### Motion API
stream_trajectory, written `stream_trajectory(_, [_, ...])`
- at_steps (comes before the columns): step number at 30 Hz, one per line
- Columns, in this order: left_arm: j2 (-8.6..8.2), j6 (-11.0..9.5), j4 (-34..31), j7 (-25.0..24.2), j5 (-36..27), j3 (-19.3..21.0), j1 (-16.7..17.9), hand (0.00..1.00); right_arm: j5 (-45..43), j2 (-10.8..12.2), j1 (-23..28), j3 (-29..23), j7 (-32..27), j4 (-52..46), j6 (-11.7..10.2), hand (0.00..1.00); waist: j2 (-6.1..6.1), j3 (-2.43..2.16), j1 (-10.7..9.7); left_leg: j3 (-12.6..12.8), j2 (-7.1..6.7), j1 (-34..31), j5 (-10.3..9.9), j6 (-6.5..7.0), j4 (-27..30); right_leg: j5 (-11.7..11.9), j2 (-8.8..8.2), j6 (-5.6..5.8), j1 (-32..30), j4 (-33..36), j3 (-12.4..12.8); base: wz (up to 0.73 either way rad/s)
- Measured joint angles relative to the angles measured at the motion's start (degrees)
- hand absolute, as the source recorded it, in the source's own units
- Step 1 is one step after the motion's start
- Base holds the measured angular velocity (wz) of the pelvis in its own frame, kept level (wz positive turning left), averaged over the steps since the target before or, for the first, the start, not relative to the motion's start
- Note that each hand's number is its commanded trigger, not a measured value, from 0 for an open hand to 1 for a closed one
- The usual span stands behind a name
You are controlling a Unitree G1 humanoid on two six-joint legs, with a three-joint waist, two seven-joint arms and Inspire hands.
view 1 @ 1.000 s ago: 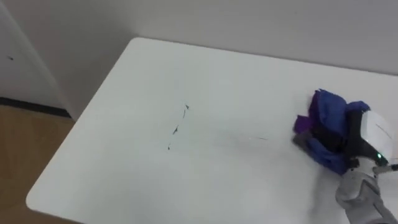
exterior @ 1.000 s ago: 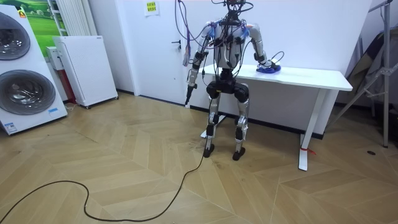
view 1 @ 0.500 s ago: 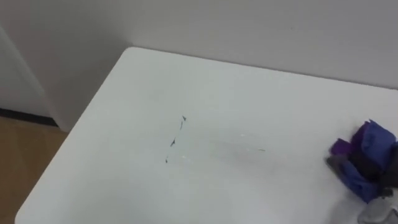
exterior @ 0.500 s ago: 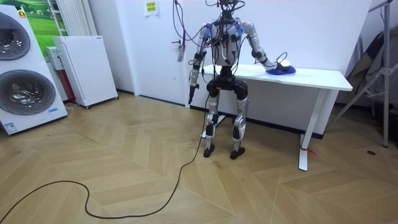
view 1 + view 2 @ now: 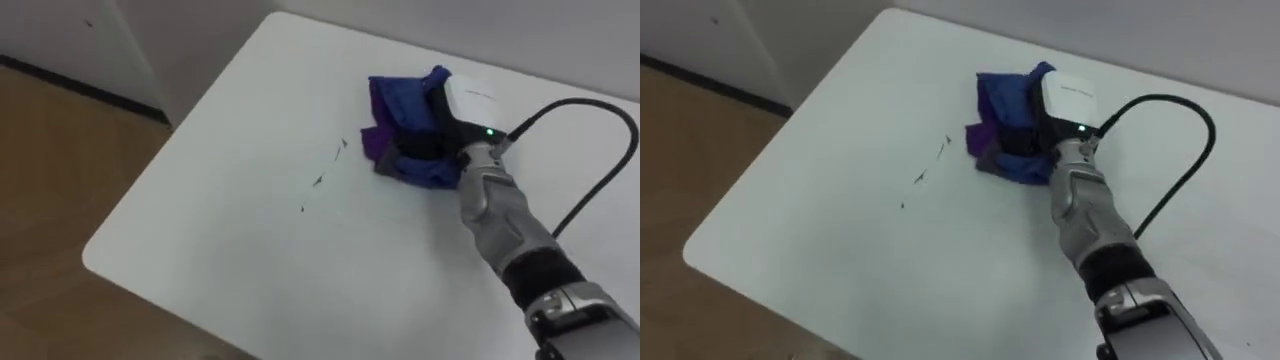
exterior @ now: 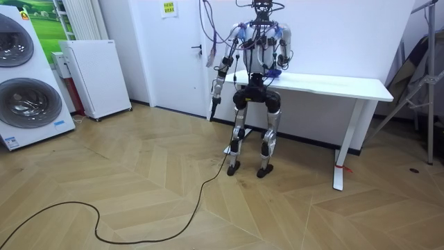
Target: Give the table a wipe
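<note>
- The right hand (image 5: pixel 452 104) holds the blue cloth (image 5: pixel 395 105), its fingers buried in it.
- Left of the hand, bare table (image 5: pixel 230 260) runs past the dark marks (image 5: pixel 320 180) to the edge.
- The left hand (image 6: pixel 213 106) hangs low.

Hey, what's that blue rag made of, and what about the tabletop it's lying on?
The rag looks like soft fabric, blue and purple, matte: it bunches in loose folds. The tabletop looks like white laminate or painted board, smooth with little sheen, flat with a rounded corner. Which of the two, I cannot tell.
</note>
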Motion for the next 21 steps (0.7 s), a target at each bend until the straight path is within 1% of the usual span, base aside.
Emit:
stream_trajectory(1, [0.05,-0.1,0.0,0.0,0.5,1.8,0.2,0.00,1.5,0.0,2.8,-2.6,-2.1,1.1,-2.5,1.00,-0.11,-0.08,-1.9,0.2,-0.27,0.9,0.0,0.06,-0.1,-0.4,-0.18,0.58,1.6,-0.9,0.2,0.70])
stream_trajectory(2, [0.09,-0.3,-0.1,0.0,1.2,3.7,0.9,0.00,2.8,-0.1,6.3,-6.4,-4.2,1.7,-4.4,1.00,-0.18,-0.24,-3.8,0.8,-0.71,1.9,0.4,0.59,-0.9,-0.8,-0.46,1.19,2.9,-1.4,0.8,0.64])
stream_trajectory(3, [0.13,-0.5,-0.2,0.0,1.8,4.9,0.9,0.00,3.5,-0.1,8.4,-8.4,-5.4,1.8,-5.3,1.00,-0.73,-0.57,-4.4,1.3,-0.85,2.6,0.6,0.97,-1.7,-0.9,-0.55,1.47,3.6,-1.6,1.4,0.53])
stream_trajectory(4, [0.39,-0.8,-0.4,0.0,3.8,7.5,1.3,0.00,5.3,-0.7,13.1,-11.5,-7.8,1.9,-6.8,1.00,-1.18,-1.15,-5.5,2.3,-1.12,3.9,0.9,1.43,-2.8,-1.1,-0.64,1.88,4.9,-2.4,2.4,0.23])
stream_trajectory(5, [0.59,-0.9,-1.5,0.1,5.7,10.0,2.1,0.00,7.5,-1.9,17.2,-14.3,-9.4,2.1,-7.7,1.00,-1.87,-1.81,-6.2,3.3,-1.34,4.8,0.9,1.54,-3.3,-1.2,-0.83,2.27,5.6,-2.4,3.4,0.13])
stream_trajectory(6, [0.74,-1.0,-1.7,0.2,6.4,10.6,2.4,0.00,8.7,-2.4,18.8,-15.8,-10.0,2.7,-8.3,1.00,-2.04,-1.93,-6.8,3.8,-1.37,5.2,0.7,1.86,-3.4,-1.2,-0.86,2.49,6.1,-2.5,3.7,0.10])
stream_trajectory(7, [1.20,-1.1,-1.7,0.3,6.8,11.1,2.8,0.00,10.4,-3.1,21.4,-19.0,-11.2,4.4,-9.0,1.00,-2.21,-2.12,-8.7,3.9,-1.48,6.0,0.3,2.39,-3.4,-1.0,-0.85,2.91,7.6,-3.3,3.9,0.00])
stream_trajectory(8, [1.33,-1.1,-1.7,0.9,6.9,12.0,2.5,0.00,12.6,-4.1,23.2,-21.8,-12.0,5.9,-9.2,1.00,-2.21,-2.16,-9.6,4.9,-1.51,6.8,-0.1,2.80,-4.0,-0.9,-0.78,3.06,8.2,-3.2,4.9,-0.08])
stream_trajectory(9, [1.33,-1.1,-1.8,1.2,6.9,12.3,2.6,0.00,13.6,-4.8,24.1,-22.7,-12.1,6.3,-9.2,1.00,-2.14,-2.30,-9.7,5.5,-1.47,7.1,-0.4,2.96,-4.0,-0.8,-0.78,3.18,8.3,-3.0,5.2,-0.32])
stream_trajectory(10, [1.58,-1.1,-2.0,1.3,6.8,12.4,2.7,0.00,15.6,-6.7,25.9,-23.3,-12.4,7.4,-9.6,1.00,-1.95,-2.60,-10.1,6.3,-1.41,7.4,-0.7,3.20,-3.9,-0.5,-0.78,3.38,8.3,-2.9,5.2,-0.34])
stream_trajectory(11, [1.88,-1.4,-2.7,1.3,6.9,12.7,2.6,0.00,17.7,-7.9,27.2,-24.1,-12.4,8.0,-9.6,1.00,-1.96,-2.65,-10.8,6.7,-1.48,7.6,-0.8,3.34,-3.9,-0.4,-0.79,3.37,8.4,-2.7,5.1,-0.26])
stream_trajectory(14, [1.80,-1.7,-4.8,1.3,6.9,13.0,3.2,0.00,20.1,-8.6,29.8,-28.1,-12.2,8.7,-9.6,1.00,-1.94,-2.93,-11.7,7.4,-1.54,8.2,-1.0,3.49,-4.0,-0.4,-0.85,3.35,8.4,-2.1,5.0,-0.19])
stream_trajectory(16, [1.53,-1.8,-5.8,1.3,6.9,12.9,3.2,0.00,20.4,-8.5,30.5,-29.4,-11.7,8.7,-9.5,1.00,-1.96,-2.97,-12.0,7.8,-1.51,8.8,-1.0,3.48,-4.2,-0.4,-0.82,3.35,8.7,-2.2,5.1,-0.12])
stream_trajectory(18, [1.29,-1.8,-6.3,1.3,6.8,12.1,3.0,0.00,20.8,-8.5,30.3,-29.2,-11.2,8.7,-9.2,1.00,-1.78,-3.03,-11.9,8.1,-1.45,9.7,-1.1,3.43,-4.6,-0.4,-0.70,3.35,9.5,-2.4,5.1,-0.11])
stream_trajectory(19, [1.12,-1.9,-6.4,1.4,6.6,10.9,2.7,0.00,20.4,-8.3,29.7,-29.0,-11.1,8.7,-8.4,1.00,-1.66,-3.02,-11.7,8.3,-1.44,10.3,-1.1,3.43,-4.9,-0.4,-0.68,3.36,9.8,-2.4,5.0,-0.14])
stream_trajectory(20, [0.73,-1.9,-6.4,1.6,6.2,9.1,2.7,0.00,19.9,-8.1,28.7,-28.4,-11.1,8.4,-7.0,1.00,-1.38,-2.93,-11.2,8.6,-1.40,10.9,-1.1,3.40,-5.0,-0.3,-0.53,3.34,10.3,-2.9,5.3,-0.18])
stream_trajectory(21, [0.46,-1.9,-6.3,1.7,6.1,8.2,2.8,0.00,19.9,-8.0,28.0,-28.0,-11.1,8.1,-6.1,1.00,-1.14,-2.92,-11.2,8.6,-1.32,11.1,-1.2,3.35,-4.9,0.0,-0.43,3.30,10.6,-3.2,5.3,-0.25])
